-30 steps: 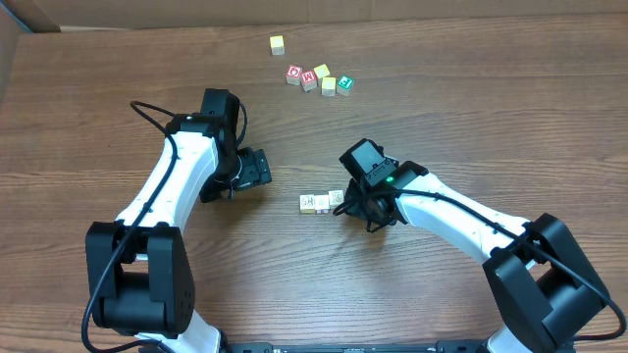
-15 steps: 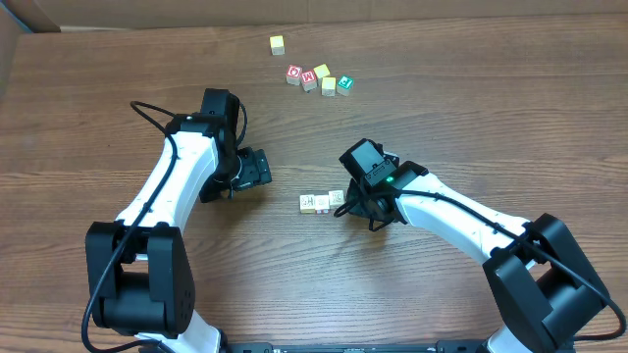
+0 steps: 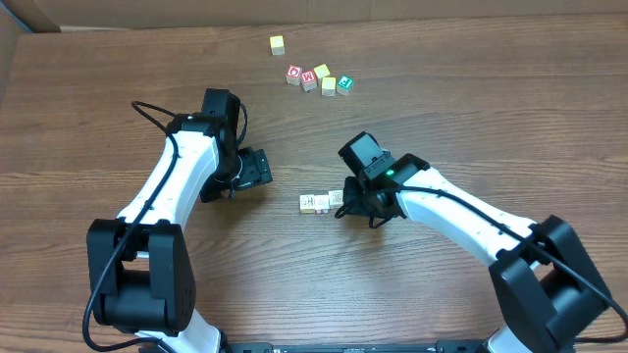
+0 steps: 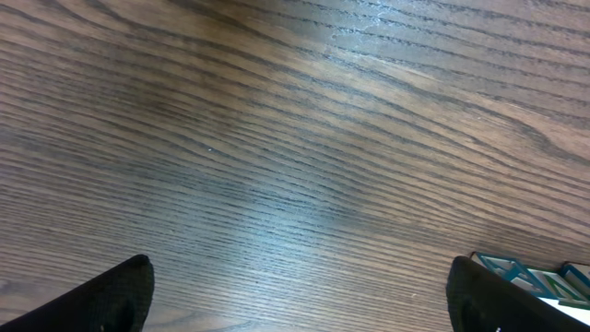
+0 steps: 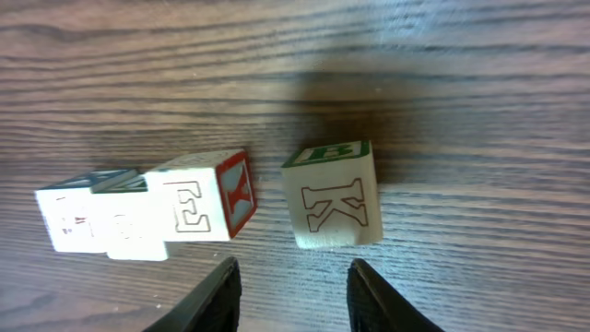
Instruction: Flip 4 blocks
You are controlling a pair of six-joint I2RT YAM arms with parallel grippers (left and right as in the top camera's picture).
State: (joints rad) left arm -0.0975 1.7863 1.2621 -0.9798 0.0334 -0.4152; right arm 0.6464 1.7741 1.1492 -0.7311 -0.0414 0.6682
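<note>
**Overhead:** The blocks (image 3: pixel 314 203) lay in a short row near the middle of the table (image 3: pixel 471 118), between the two arms. The right gripper (image 3: pixel 345 207) stood at one end of the row. The left gripper (image 3: pixel 257 169) hovered apart from the other end. Spare cubes (image 3: pixel 316 76) sat near the far edge.

**Left wrist:** The left gripper (image 4: pixel 318 295) was released, with its jaws wide and only bare wood between them. A teal-marked block edge (image 4: pixel 516 270) showed beside one finger.

**Right wrist:** The right gripper (image 5: pixel 293 295) was released and held nothing. The K block (image 5: pixel 336 198), green B face on one side, stood just ahead of the fingertips. It was apart from the E block (image 5: pixel 189 210), which lay against the remaining two.
</note>
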